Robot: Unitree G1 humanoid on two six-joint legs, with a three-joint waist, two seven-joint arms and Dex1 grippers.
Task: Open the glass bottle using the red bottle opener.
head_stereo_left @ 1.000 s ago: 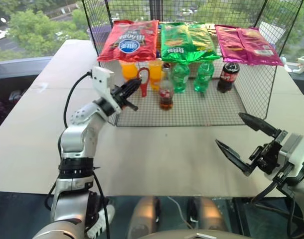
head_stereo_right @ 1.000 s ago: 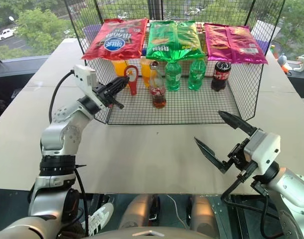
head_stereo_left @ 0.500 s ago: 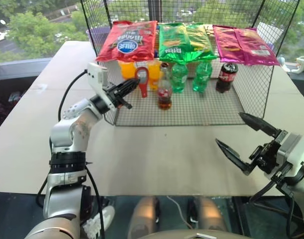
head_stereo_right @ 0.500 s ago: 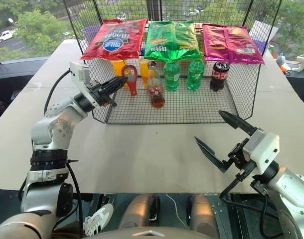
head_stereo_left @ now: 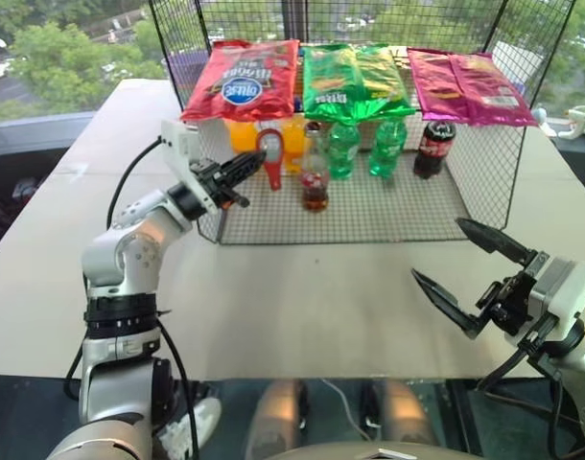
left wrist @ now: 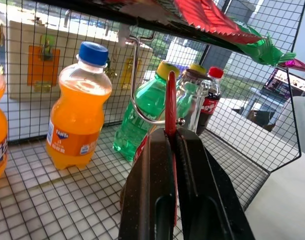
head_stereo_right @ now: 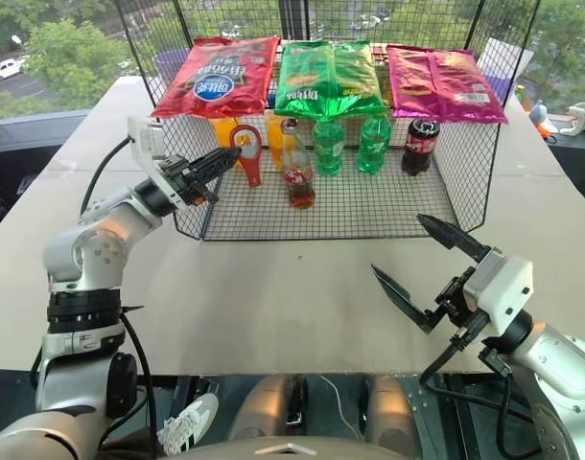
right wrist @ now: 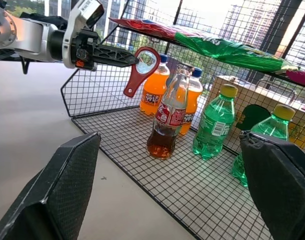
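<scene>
Red bottle opener hangs on hook; capped glass bottle upright just beside.

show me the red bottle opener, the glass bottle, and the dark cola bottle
red bottle opener (right wrist: 142, 67), right wrist view, on its rounded head.
glass bottle (right wrist: 166, 129), right wrist view, on its lower body.
dark cola bottle (head_stereo_right: 416, 146), right eye view, on its label.

— What's holding everything up?
— A pale table, with a black wire rack sitting on it.
— And on the rack's mesh floor?
— The glass bottle, two orange soda bottles, two green bottles and a dark cola bottle, all upright.
</scene>
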